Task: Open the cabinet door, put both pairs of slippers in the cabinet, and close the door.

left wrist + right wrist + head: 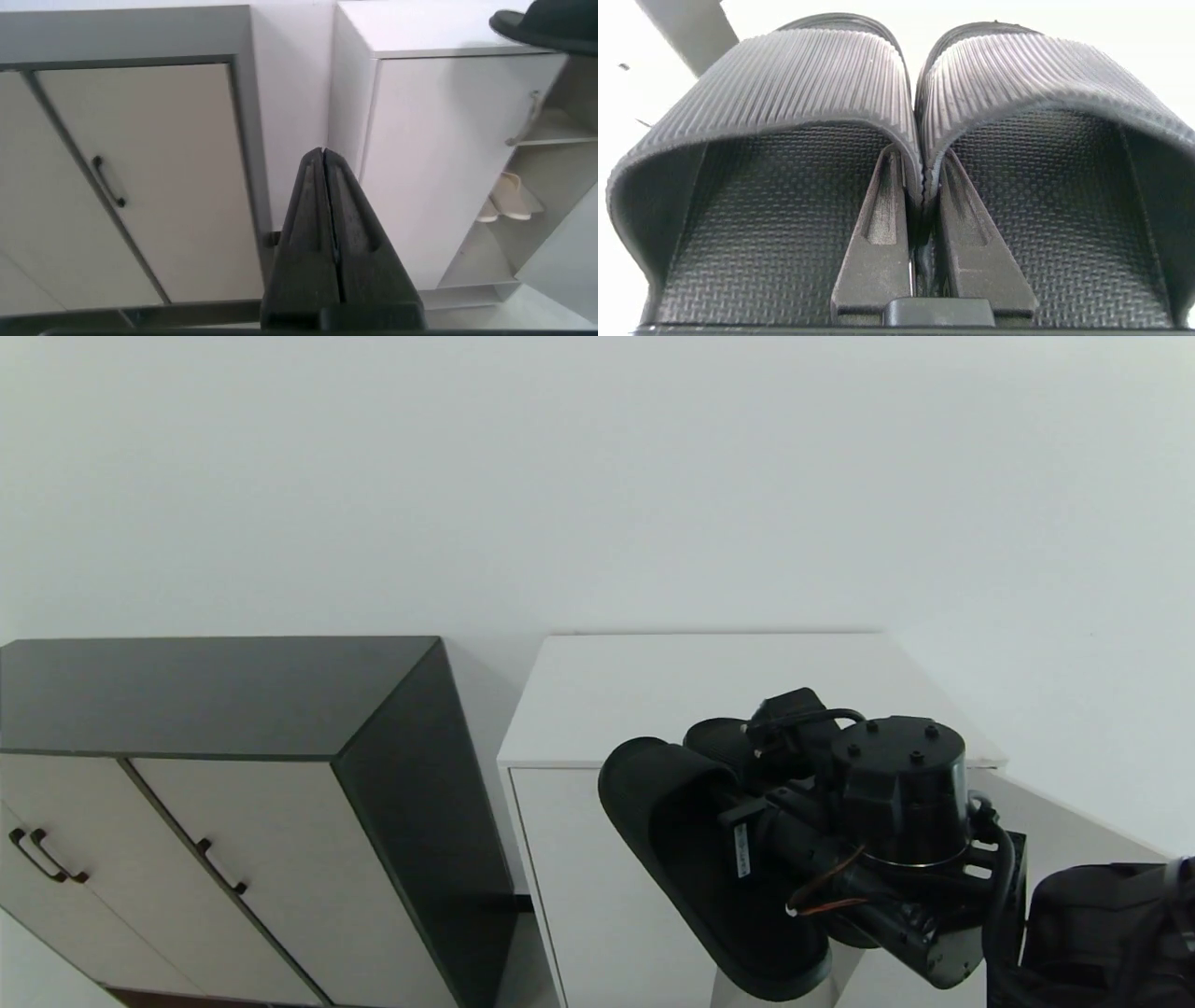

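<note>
With the right gripper (920,159) clamped on the black ribbed rubber slippers (822,93) and the left gripper (324,154) closed empty, best ease them level onto the white cabinet's (420,23) free shelf.

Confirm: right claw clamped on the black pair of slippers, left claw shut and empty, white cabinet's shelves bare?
One slip: the shelves are not bare. The left wrist view shows a pale pair of slippers on a lower one inside the white cabinet. The right claw does clamp the black pair, and the left claw is shut and empty.
</note>
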`<state>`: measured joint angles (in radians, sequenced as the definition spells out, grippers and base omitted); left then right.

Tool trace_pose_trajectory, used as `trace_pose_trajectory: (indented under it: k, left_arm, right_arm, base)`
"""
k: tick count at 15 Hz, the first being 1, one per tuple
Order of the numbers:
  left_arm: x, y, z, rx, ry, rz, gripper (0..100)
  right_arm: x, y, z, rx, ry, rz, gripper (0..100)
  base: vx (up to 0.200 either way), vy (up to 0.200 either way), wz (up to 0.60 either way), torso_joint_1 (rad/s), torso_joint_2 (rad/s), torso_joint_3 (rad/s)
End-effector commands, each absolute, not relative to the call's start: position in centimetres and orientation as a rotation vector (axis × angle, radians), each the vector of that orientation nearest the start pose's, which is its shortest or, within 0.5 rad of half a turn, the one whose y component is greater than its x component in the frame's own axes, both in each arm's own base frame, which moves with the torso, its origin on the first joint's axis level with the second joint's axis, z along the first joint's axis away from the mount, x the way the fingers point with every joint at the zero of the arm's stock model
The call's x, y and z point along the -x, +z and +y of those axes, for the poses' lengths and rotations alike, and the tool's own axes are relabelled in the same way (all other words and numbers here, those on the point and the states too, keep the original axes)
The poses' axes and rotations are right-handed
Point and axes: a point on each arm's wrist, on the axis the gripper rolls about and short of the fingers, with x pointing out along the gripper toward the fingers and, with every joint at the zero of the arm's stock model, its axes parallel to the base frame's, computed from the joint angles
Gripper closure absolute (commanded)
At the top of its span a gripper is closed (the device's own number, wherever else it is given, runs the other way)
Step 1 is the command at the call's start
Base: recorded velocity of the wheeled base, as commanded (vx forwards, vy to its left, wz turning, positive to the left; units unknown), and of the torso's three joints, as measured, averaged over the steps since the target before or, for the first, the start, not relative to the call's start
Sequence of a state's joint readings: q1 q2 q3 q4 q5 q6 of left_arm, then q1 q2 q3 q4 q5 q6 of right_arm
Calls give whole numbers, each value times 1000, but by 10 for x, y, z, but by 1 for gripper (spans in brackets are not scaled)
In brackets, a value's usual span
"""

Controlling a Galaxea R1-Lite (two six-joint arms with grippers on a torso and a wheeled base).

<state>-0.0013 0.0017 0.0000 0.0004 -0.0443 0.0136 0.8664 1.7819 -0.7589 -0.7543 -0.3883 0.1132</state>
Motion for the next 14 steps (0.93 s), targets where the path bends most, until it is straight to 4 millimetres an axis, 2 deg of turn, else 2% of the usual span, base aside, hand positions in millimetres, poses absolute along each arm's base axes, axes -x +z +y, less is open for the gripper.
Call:
trace_pose_trajectory:
  k: [1, 7, 11, 14]
  left_arm:
    - [23, 75, -1, -14, -46, 3, 100]
    - [23, 75, -1, -14, -46, 3, 100]
    - [23, 76, -1, -14, -44, 1, 100]
    - [23, 75, -1, -14, -45, 3, 100]
  right_arm:
    - [-211, 156, 235, 48, 462, 246, 100]
    - [-209, 158, 235, 47, 465, 243, 100]
    - [-197, 160, 232, 52, 493, 241, 100]
    - [-192, 163, 229, 52, 500, 235, 100]
  base:
    - [0, -200, 0, 2, 2, 7]
    - [0, -200, 0, 2, 2, 4]
    - [0, -200, 0, -1, 2, 4]
    - [0, 0, 0, 0, 0, 0]
